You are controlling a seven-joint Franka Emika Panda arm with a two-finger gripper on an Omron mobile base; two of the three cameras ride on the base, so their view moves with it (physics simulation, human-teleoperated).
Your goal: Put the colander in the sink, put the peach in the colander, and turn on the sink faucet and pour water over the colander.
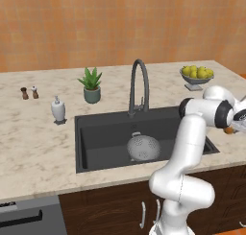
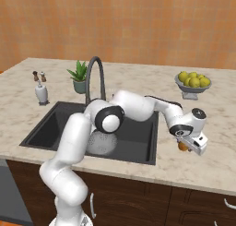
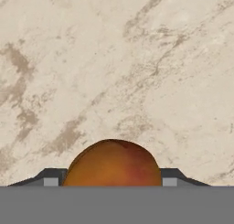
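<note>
Nearest, on the counter (image 2: 138, 174) just right of the sink (image 2: 55, 121), the gripper (image 3: 112, 182) straddles the peach (image 3: 113, 163), a finger close on each side, though I cannot tell whether they press on it yet. Farther left, the colander (image 1: 143, 147) sits inside the sink, with the faucet (image 1: 139, 85) behind it. A round fruit pinched off-centre could squirt out and roll along the counter
</note>
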